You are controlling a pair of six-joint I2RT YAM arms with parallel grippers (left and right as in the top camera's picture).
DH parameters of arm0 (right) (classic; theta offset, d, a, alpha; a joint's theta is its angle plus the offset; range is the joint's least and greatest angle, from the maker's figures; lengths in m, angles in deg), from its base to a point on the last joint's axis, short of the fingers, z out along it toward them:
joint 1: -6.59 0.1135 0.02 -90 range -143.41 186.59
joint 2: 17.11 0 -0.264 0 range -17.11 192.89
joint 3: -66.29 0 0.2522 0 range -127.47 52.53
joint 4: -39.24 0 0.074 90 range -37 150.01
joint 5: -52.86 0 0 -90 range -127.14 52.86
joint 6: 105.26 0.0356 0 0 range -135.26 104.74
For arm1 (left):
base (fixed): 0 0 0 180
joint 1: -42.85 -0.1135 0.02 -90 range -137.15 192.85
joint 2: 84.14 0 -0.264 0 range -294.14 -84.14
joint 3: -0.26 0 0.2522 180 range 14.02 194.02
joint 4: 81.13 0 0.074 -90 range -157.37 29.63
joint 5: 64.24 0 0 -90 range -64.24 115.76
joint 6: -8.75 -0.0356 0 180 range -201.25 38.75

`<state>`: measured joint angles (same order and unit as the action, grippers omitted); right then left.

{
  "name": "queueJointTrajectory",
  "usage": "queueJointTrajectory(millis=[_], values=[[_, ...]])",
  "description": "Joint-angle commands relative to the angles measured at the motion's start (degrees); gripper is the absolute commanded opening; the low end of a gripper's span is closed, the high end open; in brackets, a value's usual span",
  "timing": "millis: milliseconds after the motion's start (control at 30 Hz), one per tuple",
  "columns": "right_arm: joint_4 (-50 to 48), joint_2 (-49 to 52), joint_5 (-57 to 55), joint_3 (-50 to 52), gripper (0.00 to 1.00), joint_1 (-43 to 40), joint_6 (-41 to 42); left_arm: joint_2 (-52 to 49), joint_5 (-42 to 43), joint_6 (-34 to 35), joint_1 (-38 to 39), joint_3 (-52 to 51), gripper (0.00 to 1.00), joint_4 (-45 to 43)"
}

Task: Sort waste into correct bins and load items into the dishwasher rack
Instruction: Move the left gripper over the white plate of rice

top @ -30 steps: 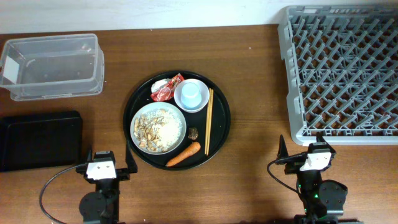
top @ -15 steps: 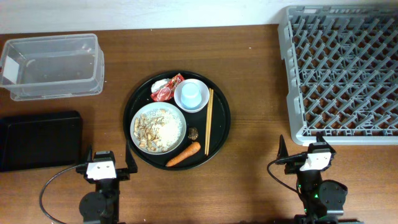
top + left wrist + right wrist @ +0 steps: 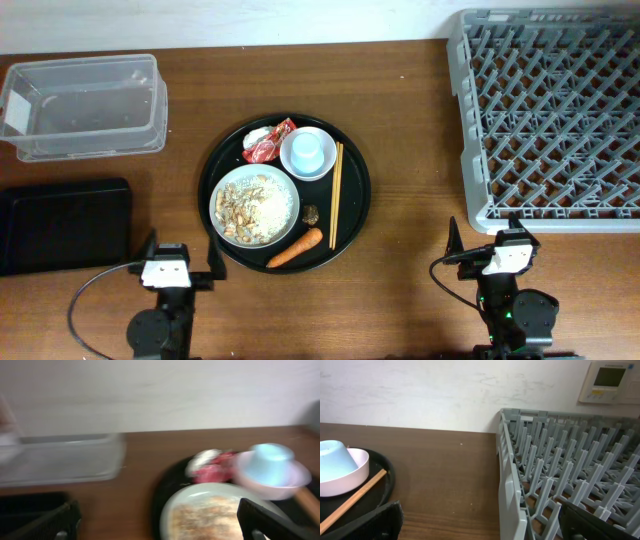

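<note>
Black fingers are standing wide apart on both arms, gripping nothing: the left gripper [image 3: 181, 248] is hovering by the table's [image 3: 410, 150] front edge, just left of the round black tray [image 3: 355, 215], and the right gripper [image 3: 484, 235] is waiting at the front edge just below the near left corner of the grey dishwasher rack [image 3: 550, 110]. Everything to be sorted is sitting on the round tray at the middle of the table. A pale plate [image 3: 214, 205] is lying on its left half, carrying beige crumbs [image 3: 245, 205]. Behind it a pinkish bowl [image 3: 290, 165] is holding a light-blue cup [image 3: 308, 152], which is resting upside down in the right wrist view. A red wrapper [image 3: 270, 145] and a white tissue [image 3: 258, 135] are lying against the bowl's left side. Wooden chopsticks [image 3: 336, 195] are running front to back along the tray's right side, with a brown lump [image 3: 311, 213] just beside them and an orange carrot [image 3: 296, 249] lying at the front rim. The clear tub [image 3: 150, 110] is sitting at the back left corner, the shallow black tray [image 3: 65, 225] in front of it. The left wrist view is showing all this blurred.
</note>
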<state>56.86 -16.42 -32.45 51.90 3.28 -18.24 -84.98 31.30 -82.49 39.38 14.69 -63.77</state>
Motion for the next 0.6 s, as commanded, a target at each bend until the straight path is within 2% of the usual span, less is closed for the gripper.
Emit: queueJointTrajectory(millis=[0, 33, 167, 267, 467, 567], values=[[0.3, -0.5, -0.4, 0.3, 0.98, 0.3, 0.3, 0.5, 28.7, 6.6, -0.2, -0.1, 0.99, -3.8], [0.3, -0.5, -0.4, 0.3, 0.98, 0.3, 0.3, 0.5, 31.7, 6.6, -0.2, -0.1, 0.99, -5.1], [0.3, -0.5, -0.5, 0.3, 0.98, 0.3, 0.3, 0.5, 34.7, 7.0, -0.2, -0.1, 0.99, -12.4], [0.3, -0.5, -0.5, 0.3, 0.98, 0.3, 0.3, 0.5, 35.6, 12.4, -0.2, 0.5, 0.99, -17.6], [0.3, -0.5, -0.5, 0.3, 0.98, 0.3, 0.3, 0.5, 35.6, 13.7, -0.2, 3.1, 0.99, -17.4], [0.3, -0.5, -0.5, 0.3, 0.98, 0.3, 0.3, 0.5, 35.6, 13.7, -0.2, 4.4, 0.99, -14.6]])
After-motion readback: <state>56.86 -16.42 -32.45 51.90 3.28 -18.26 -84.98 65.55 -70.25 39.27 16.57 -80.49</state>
